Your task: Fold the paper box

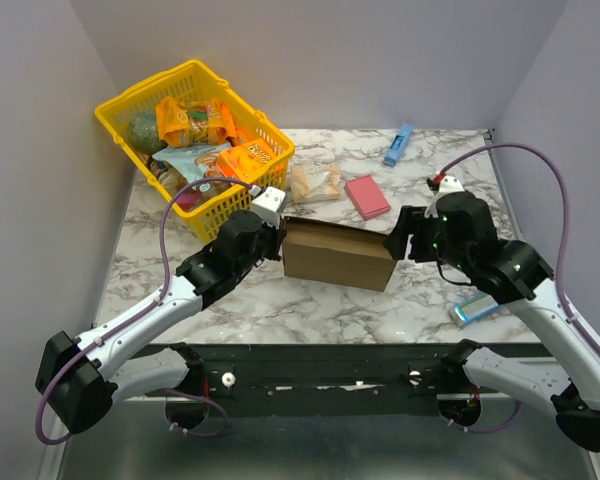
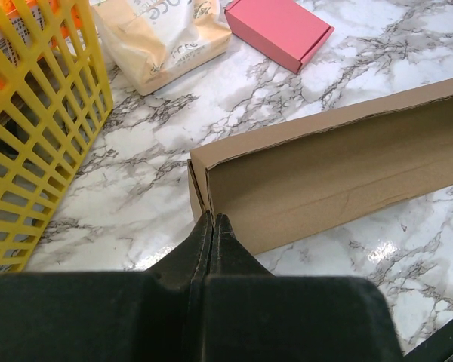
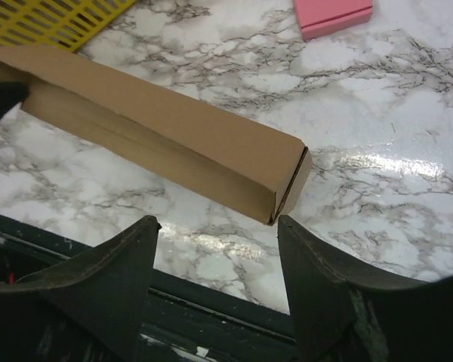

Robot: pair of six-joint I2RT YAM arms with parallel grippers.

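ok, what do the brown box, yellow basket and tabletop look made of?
Paper box: matte brown cardboard, seemingly corrugated; raw cut edges, crease lines.
Yellow basket: likely moulded plastic, slightly glossy; uniform colour, open lattice walls.
Tabletop: marble-look, polished; grey veining and bright glare, but stone or laminate can't be told.
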